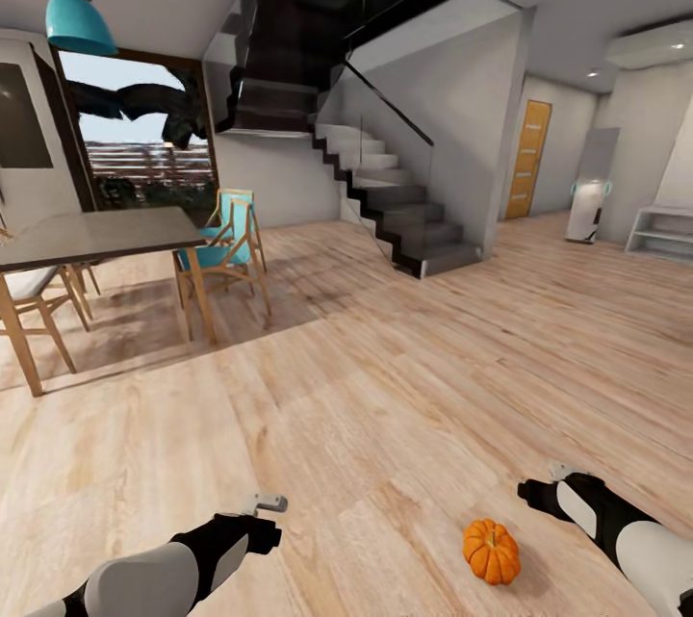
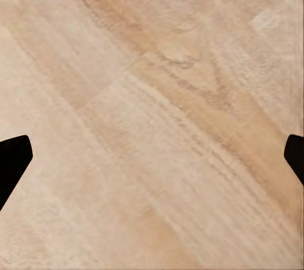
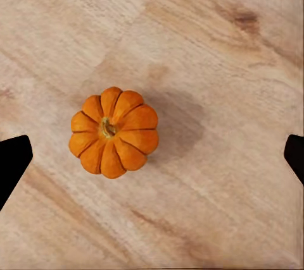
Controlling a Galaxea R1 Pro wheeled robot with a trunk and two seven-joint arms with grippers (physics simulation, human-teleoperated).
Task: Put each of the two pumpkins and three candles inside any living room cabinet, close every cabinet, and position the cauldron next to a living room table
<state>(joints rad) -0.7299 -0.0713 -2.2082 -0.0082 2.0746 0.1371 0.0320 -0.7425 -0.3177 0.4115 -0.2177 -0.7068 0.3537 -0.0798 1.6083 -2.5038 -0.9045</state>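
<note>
1 pumpkin sits upright on the light wood plank floor, near the right gripper, which hangs above the floor just beside it without touching. Seen from the right wrist, the pumpkin lies between the 2 wide-spread fingertips, nothing held. The left gripper hovers well apart from the pumpkin, fingers spread wide over bare planks, empty. A dining table and staircase stand far beyond the pumpkin.
</note>
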